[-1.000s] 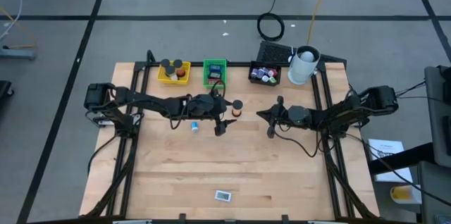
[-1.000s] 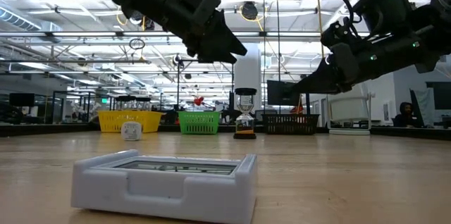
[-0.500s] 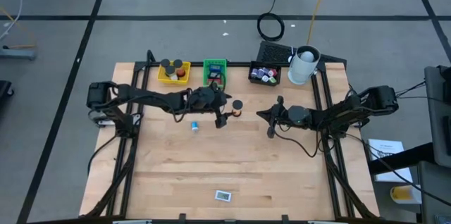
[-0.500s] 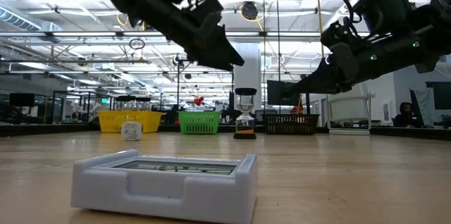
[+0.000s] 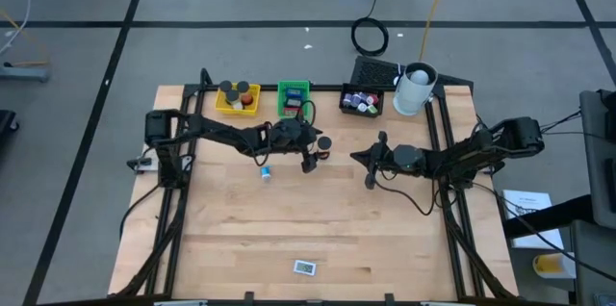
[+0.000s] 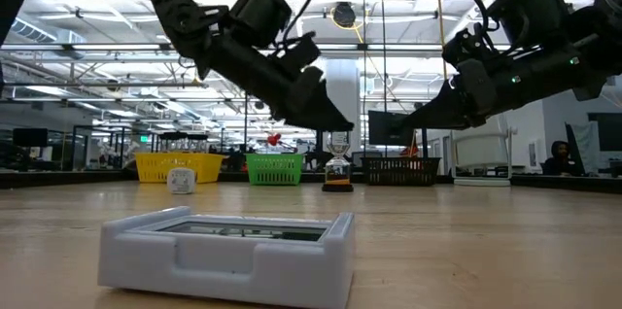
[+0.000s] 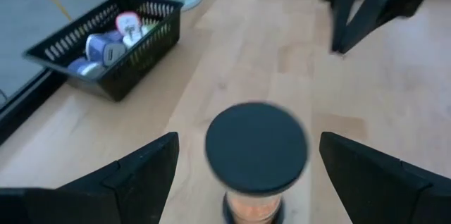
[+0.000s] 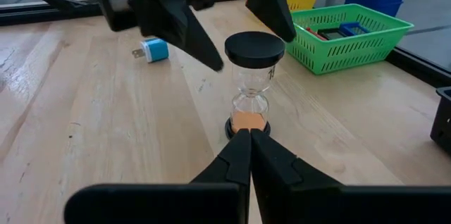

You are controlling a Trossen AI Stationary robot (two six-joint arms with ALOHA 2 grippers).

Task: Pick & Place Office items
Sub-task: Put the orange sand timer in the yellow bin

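Left gripper (image 5: 314, 155) hangs above the table w/ fingers spread wide, nothing between them yet, poised just beside the hourglass (image 5: 324, 148); in its wrist view the black cap (image 7: 256, 147) sits centred between the two fingers (image 7: 134, 175), orange sand visible underneath. That centring looks deliberate: jaws line up with the cap so a reach forward would bracket the glass body, prob. the next move. Hourglass stands upright on bare wood just beyond the gripper's tip, apart from the trays. Behind the gripper, at the far table edge, sit the yellow tray (image 5: 237, 100) w/ black-capped hourglasses, the green tray (image 5: 294, 97) w/ flat pieces and the black tray (image 5: 362, 101) w/ small bits, so sorted items are already grouped by kind. A small blue piece (image 5: 265, 172) lies near the gripper's near side, still loose. Right gripper (image 5: 371, 166) waits off to the side, fingers pressed together and empty, pointing toward the hourglass but well clear of the left arm's path.
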